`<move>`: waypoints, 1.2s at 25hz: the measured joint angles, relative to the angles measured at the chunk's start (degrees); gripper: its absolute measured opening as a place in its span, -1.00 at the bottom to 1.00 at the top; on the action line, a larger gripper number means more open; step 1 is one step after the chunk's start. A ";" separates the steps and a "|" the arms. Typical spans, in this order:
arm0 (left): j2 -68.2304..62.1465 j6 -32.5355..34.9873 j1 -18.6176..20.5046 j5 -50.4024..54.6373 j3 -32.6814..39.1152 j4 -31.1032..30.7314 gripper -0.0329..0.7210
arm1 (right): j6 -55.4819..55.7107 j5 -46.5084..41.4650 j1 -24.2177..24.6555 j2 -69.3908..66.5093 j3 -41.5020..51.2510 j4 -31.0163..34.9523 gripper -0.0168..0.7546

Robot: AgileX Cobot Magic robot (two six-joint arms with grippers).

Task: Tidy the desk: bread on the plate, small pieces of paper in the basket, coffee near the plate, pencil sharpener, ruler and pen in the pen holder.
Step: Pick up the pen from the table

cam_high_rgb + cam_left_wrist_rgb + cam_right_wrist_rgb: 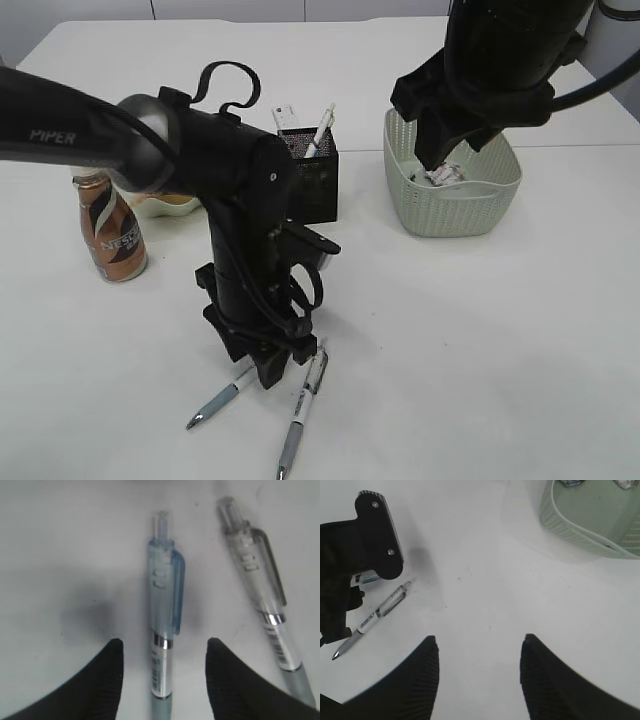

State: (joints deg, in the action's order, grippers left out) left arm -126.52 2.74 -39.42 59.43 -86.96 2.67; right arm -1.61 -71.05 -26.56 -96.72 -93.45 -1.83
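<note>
Pen (162,625) (blue-clipped) lies between spread left gripper (162,652) fingers; right gripper (479,650) spread, empty.

White counter (480,330); sage-green woven-look basket (455,205); black dotted-mesh pen holder (315,175); brown/white swirl coffee (110,235); pale-blue pen (162,615).

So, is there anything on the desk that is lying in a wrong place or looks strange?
Two pens lie loose on the desk, not in the pen holder: a blue-clip pen between the open left gripper's fingers, and a dark-clip pen beside it. Nothing looks spilled or damaged.
</note>
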 joint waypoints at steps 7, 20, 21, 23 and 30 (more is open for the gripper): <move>-1.19 0.00 0.00 -0.37 -0.17 0.12 0.10 | -0.11 0.00 0.00 0.00 0.00 0.00 0.04; -1.28 0.00 0.00 -0.73 -0.26 0.25 -0.73 | -0.36 0.00 0.00 0.00 0.00 0.00 0.04; -1.28 0.00 0.00 -0.61 -0.26 0.50 -0.73 | -0.34 0.00 0.00 0.00 0.00 0.00 0.04; -1.28 0.00 0.00 -0.07 -0.26 1.37 -0.73 | -0.34 0.00 0.00 0.00 0.00 0.00 0.04; -1.39 0.00 0.00 6.21 -0.26 3.07 -0.74 | -0.34 0.00 0.00 0.00 0.00 0.00 0.04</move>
State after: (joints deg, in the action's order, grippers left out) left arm -127.91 2.74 -39.42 65.64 -87.23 5.74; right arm -1.95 -71.05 -26.56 -96.72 -93.45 -1.83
